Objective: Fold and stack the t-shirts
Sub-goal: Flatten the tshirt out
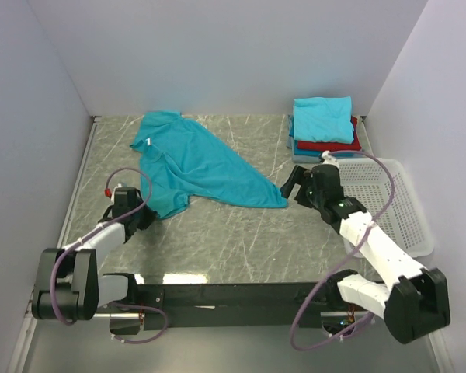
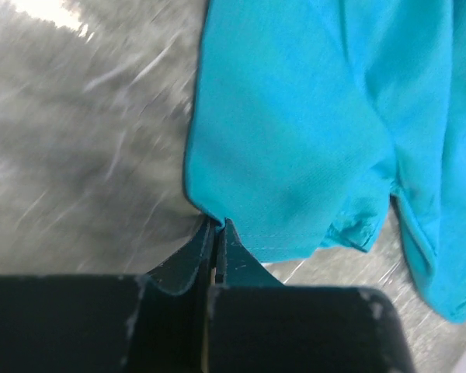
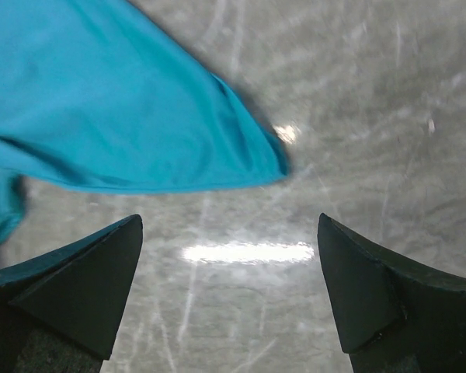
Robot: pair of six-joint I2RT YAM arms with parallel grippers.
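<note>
A teal t-shirt (image 1: 194, 163) lies spread and rumpled on the grey table, from the far left toward the middle. My left gripper (image 1: 145, 211) is shut on its near left corner; the left wrist view shows the jaws closed on the shirt's hem (image 2: 217, 221). My right gripper (image 1: 292, 185) is open and empty, just right of the shirt's pointed right corner (image 3: 276, 159). A stack of folded t-shirts (image 1: 324, 128), teal on top with red and blue below, sits at the far right.
A white plastic lattice basket (image 1: 392, 203) stands at the right edge, beside my right arm. The grey table (image 1: 241, 241) is walled on the left, back and right.
</note>
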